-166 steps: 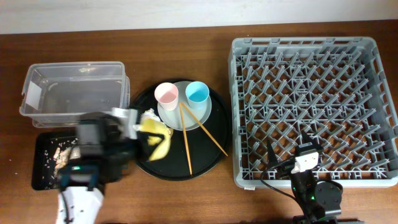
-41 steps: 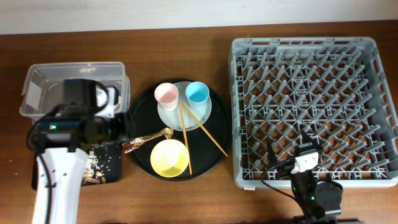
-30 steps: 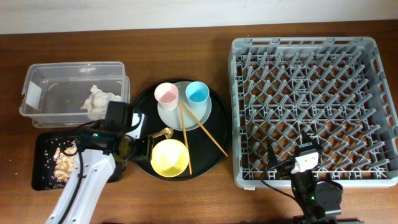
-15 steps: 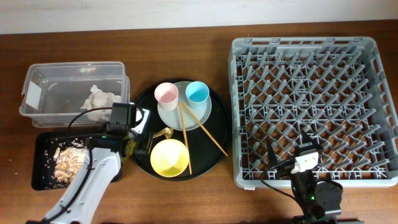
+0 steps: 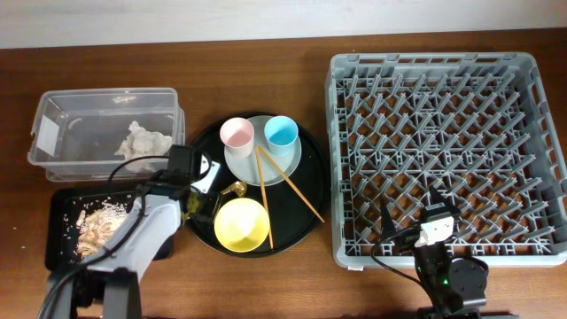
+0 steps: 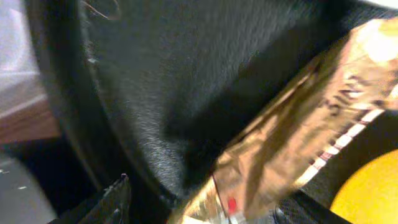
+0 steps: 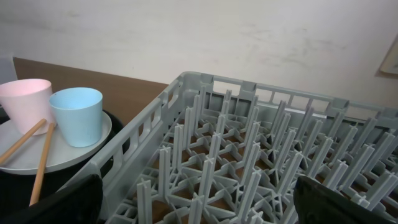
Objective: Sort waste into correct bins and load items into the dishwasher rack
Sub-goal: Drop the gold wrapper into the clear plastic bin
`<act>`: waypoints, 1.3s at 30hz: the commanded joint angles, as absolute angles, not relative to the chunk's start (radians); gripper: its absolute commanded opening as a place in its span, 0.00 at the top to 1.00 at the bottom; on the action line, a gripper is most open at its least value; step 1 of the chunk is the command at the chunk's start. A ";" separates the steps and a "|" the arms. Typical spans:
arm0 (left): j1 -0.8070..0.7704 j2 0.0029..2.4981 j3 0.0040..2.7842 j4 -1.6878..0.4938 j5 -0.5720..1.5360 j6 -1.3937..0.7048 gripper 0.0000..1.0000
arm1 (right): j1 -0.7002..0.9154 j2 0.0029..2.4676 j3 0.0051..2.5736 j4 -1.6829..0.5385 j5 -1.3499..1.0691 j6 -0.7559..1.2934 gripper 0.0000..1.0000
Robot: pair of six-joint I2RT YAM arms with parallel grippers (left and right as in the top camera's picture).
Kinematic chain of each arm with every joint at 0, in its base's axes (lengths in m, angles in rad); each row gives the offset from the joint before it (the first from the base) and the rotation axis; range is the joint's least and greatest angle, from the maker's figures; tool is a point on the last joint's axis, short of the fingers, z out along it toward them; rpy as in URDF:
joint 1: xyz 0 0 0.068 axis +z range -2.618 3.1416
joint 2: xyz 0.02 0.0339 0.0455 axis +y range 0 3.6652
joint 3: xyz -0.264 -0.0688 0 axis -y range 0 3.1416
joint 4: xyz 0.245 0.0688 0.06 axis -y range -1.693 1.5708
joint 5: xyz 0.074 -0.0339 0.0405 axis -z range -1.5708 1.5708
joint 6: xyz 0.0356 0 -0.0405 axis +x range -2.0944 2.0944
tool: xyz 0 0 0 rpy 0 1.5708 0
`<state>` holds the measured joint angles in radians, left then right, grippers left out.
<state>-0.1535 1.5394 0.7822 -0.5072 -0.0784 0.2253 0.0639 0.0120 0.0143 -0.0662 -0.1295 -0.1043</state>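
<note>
My left fingers (image 6: 109,202) are spread at the left rim of the round black tray (image 5: 292,232). They straddle the near end of the shiny brown-gold wrapper (image 6: 292,137), and dark tray shows between one finger and the foil, so nothing is pinched. The wrapper lies on that tray just beside the yellow bowl (image 5: 242,223). The crumpled tissue (image 5: 140,142) sits in the clear tub (image 5: 97,124), and the food scraps (image 5: 93,226) lie in the shallow black tray (image 5: 55,257). The pink cup (image 5: 236,134) and blue cup (image 5: 282,133) stand on the grey plate (image 5: 292,161), with the chopsticks (image 5: 266,204) running from it across the round tray. My right fingers (image 7: 56,202) are spread wide and empty at the front edge of the rack (image 5: 447,146).
</note>
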 commanded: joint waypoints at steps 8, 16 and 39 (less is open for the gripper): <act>-0.156 1.487 0.864 -0.504 -0.068 0.191 0.82 | 0.056 0.006 0.006 -0.066 -0.127 -0.096 0.02; -0.104 1.294 0.978 -0.461 -0.149 0.092 0.82 | 0.056 0.006 0.006 -0.066 -0.127 -0.096 0.02; 0.262 1.378 0.989 -0.082 -0.004 -0.132 0.03 | 0.056 0.006 0.006 -0.066 -0.127 -0.096 0.02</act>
